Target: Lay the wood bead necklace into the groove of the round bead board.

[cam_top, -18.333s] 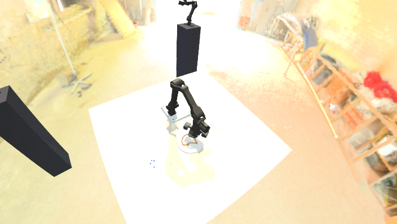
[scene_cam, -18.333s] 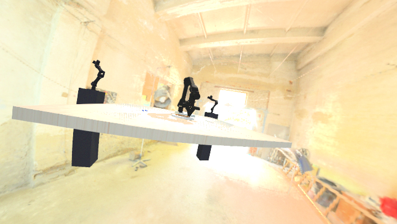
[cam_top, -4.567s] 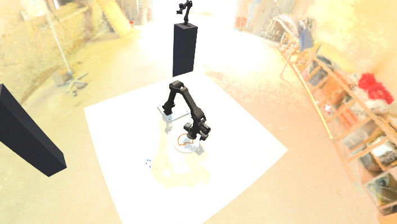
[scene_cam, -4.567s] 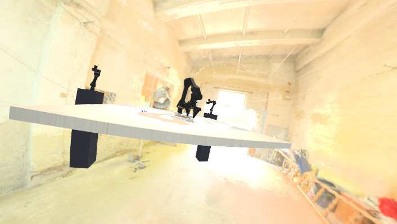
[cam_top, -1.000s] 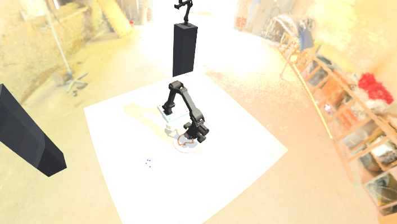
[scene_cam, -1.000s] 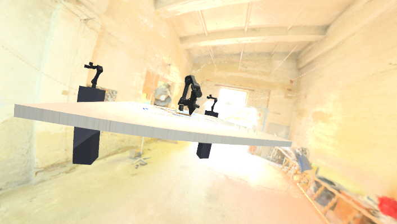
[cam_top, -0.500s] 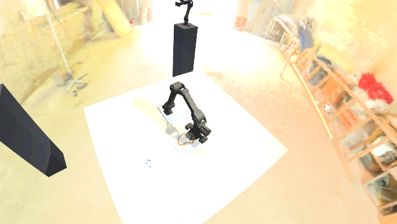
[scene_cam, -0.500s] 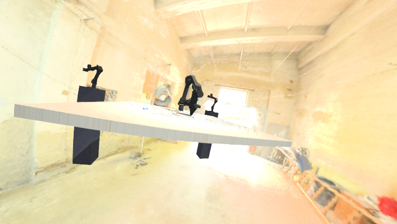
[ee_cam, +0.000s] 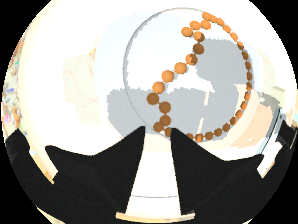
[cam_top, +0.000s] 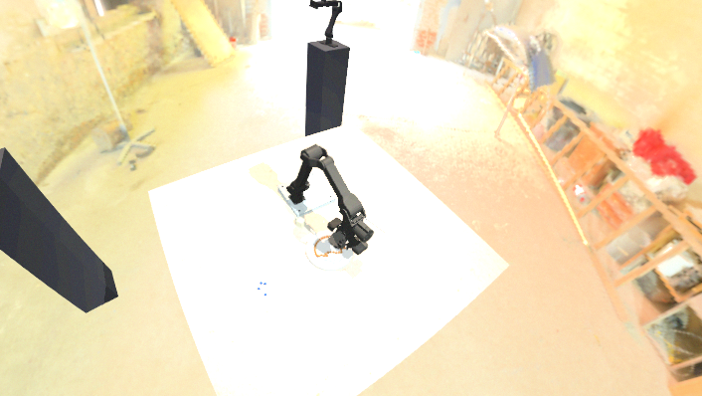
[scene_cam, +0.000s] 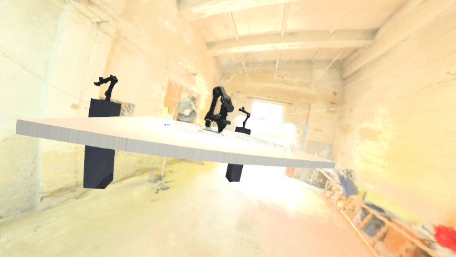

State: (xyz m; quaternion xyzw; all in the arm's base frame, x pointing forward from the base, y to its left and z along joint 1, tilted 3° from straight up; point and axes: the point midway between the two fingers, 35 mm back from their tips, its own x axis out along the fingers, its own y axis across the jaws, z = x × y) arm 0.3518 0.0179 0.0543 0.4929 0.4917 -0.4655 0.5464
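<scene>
Likely, the wood bead necklace (cam_top: 318, 255) (scene_cam: 210, 130) (ee_cam: 167, 76) will handle light and limp, so pinch it between beads along the sagging run at the wrist frame's centre. Orange-brown and round-beaded, it lies over the round bead board (cam_top: 323, 269) (scene_cam: 201, 130) (ee_cam: 125, 60). Your jaws stand narrowly apart, beside its lower beads, above the counter (cam_top: 249, 323) (scene_cam: 155, 153).

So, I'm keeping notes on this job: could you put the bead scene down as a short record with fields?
necklace: orange-brown wood beads, partly laid
along the round groove: one side of the loop
off the groove: a crooked run across the board's middle
board: round, pale
gripper: fingers partly open, at the board's rim
</scene>
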